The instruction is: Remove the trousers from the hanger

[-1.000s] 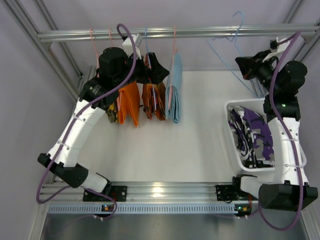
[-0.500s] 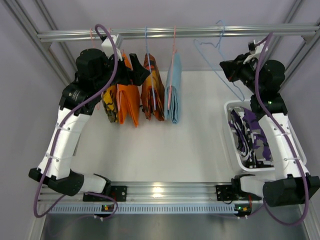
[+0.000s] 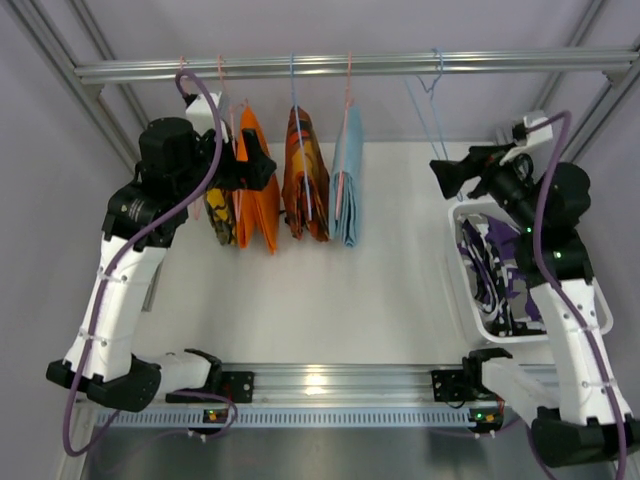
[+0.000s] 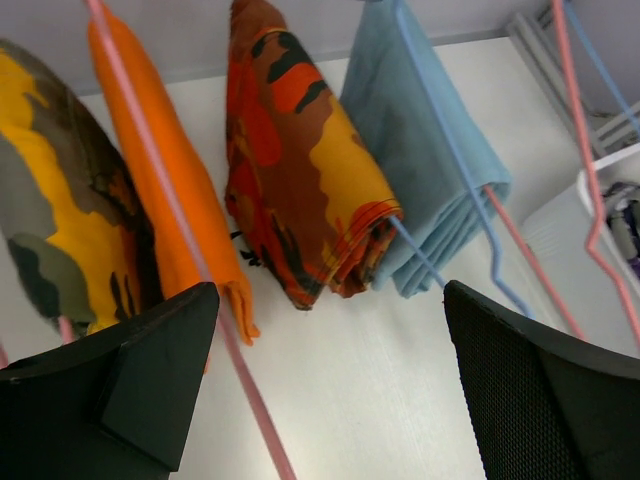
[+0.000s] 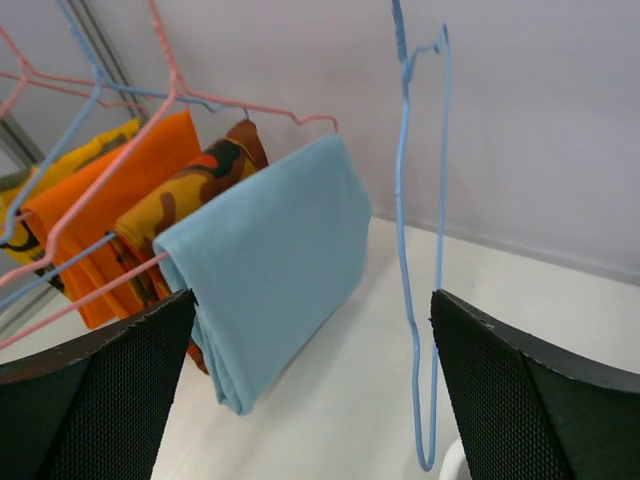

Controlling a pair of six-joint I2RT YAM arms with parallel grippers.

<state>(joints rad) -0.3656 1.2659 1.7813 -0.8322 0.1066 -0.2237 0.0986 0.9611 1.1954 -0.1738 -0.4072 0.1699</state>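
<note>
Trousers (image 3: 505, 270) are seen heaped in the white bin (image 3: 500, 336) at the right side of the table, off the hanger (image 3: 432, 105). That light-blue hanger is hooked bare on the far rail (image 3: 330, 66), just left of the bin, and is touched by nothing. The right gripper (image 3: 443, 178) is held near it, jaws spread wide and empty. Further left, a light-blue garment (image 3: 349, 175), an orange-and-black patterned garment (image 3: 303, 170) and a plain orange one (image 3: 258, 195) are hung from the rail. The left gripper (image 3: 262, 168) is poised by these, also wide apart, nothing gripped.
</note>
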